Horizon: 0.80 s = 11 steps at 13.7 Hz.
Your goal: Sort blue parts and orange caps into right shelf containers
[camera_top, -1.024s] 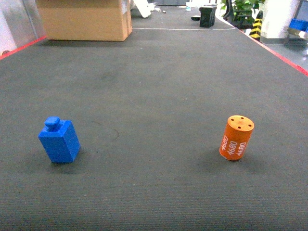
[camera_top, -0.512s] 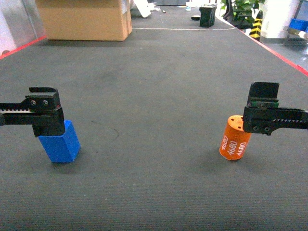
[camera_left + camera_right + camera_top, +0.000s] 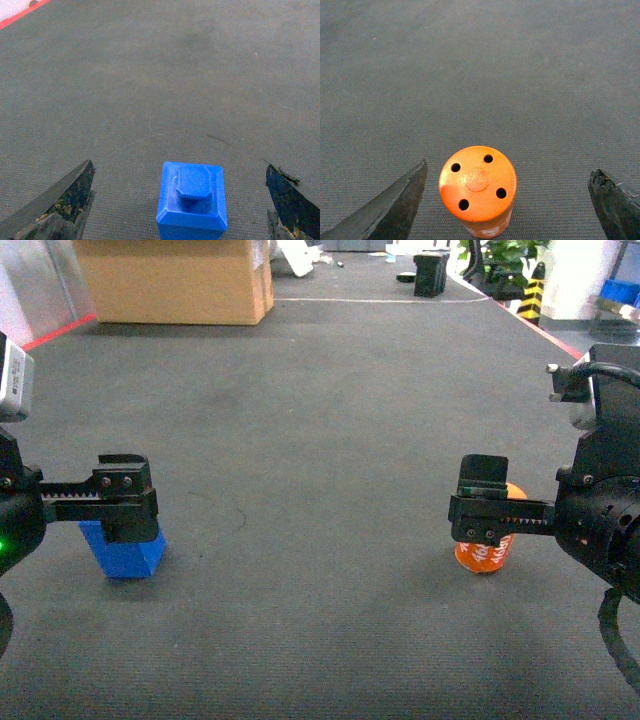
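Dark grey ribbed carpet floor (image 3: 330,440), bordered by red lines at 10 and 2 o'clock. Nearest, at 8 o'clock in the head view: left gripper (image 3: 125,502) spread wide, low over the blue part (image 3: 192,199); in the left wrist view the two fingers (image 3: 65,192) well apart on both sides of the part, touching nothing. Blue part upright on the floor, square body with a small knob on top. At 4 o'clock: right gripper (image 3: 485,508) also spread wide, around the orange cap (image 3: 477,187) but not touching; fingers (image 3: 400,202) apart from it on each side. Orange cap upright, four small holes in the top face, white print on its side. Farther, at 11 o'clock: large cardboard box (image 3: 175,280). At 1 o'clock: black case (image 3: 432,272), green plant (image 3: 505,258). At far 2 o'clock, at the frame edge: a blue crate (image 3: 620,290) on a shelf, only partly seen.
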{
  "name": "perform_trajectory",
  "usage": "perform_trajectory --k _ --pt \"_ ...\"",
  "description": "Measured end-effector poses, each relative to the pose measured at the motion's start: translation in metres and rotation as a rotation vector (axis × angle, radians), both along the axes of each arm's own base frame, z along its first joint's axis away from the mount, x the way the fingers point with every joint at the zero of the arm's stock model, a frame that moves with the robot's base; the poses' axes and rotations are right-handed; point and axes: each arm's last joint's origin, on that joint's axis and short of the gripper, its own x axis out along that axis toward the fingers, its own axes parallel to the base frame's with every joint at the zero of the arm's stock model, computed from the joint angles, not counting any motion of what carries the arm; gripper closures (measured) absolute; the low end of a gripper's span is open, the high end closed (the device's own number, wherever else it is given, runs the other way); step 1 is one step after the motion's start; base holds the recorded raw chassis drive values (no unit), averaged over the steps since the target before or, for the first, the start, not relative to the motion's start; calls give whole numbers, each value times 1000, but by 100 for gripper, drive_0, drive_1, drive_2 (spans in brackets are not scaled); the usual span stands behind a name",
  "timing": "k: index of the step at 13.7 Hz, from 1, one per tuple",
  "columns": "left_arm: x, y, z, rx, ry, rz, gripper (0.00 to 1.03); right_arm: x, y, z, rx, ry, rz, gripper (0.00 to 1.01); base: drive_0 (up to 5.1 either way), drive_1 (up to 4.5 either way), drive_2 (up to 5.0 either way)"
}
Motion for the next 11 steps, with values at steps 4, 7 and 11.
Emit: perform_trajectory --k 4,7,11 --pt "8 3 -19 -24 49 4 5 8 3 -21 4 57 -3 3 0 0 0" --pt "16 5 -45 -27 121 -4 5 17 6 -34 9 89 4 3 0 0 0" --pt "31 2 -59 -43 170 -19 5 31 4 -48 16 117 -17 3 0 0 0"
